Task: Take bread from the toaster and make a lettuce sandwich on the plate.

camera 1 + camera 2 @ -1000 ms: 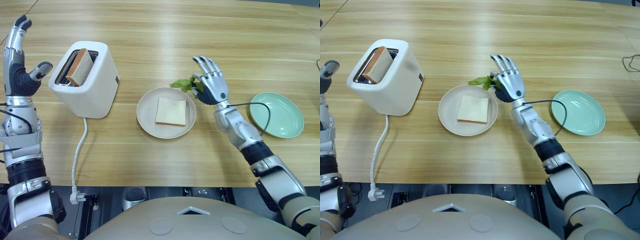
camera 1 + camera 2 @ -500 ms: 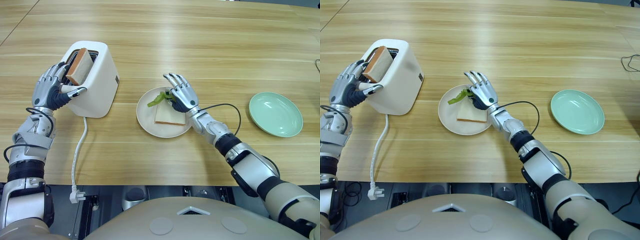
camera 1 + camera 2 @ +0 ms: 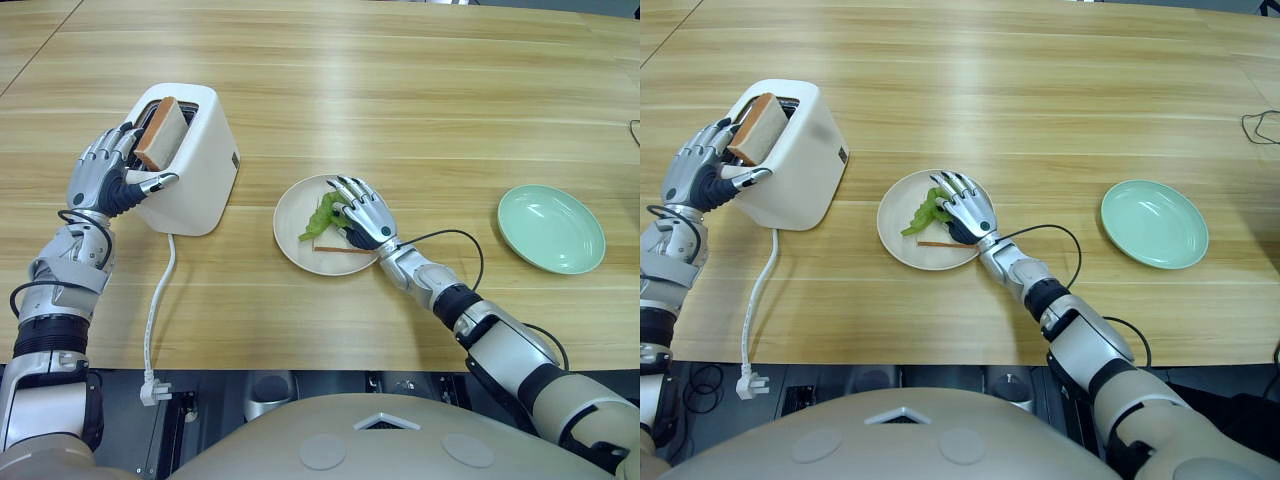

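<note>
Big wooden table (image 3: 400,80), pale planks running side to side, and everything is laid out along its near half. On the robot's left stands the white toaster (image 3: 195,175), turned at a slight angle, with one slice of bread (image 3: 160,132) sticking up out of its slot, brown crust showing. Its white power cord (image 3: 160,290) trails off the front edge of the table, and the plug (image 3: 155,395) hangs loose below.

Far over on the right sits a mint-green plate (image 3: 552,228), well apart from the action. In the middle is the beige plate (image 3: 290,215), and that's where the sandwich is taking shape: a second slice (image 3: 935,243) lies flat on it, mostly covered, just its near edge peeking out.

The left hand (image 3: 105,180) is pressed up against the toaster's left top corner, right beside the standing slice. It hasn't closed on anything yet.

The right hand (image 3: 365,215) hangs low over the beige plate, palm down, fingers spread apart and nearly straight, pinching the lettuce. The lettuce (image 3: 322,215), a crumpled green leaf, lies on top of the flat slice, just at those fingertips, stretching toward the plate's left side.
</note>
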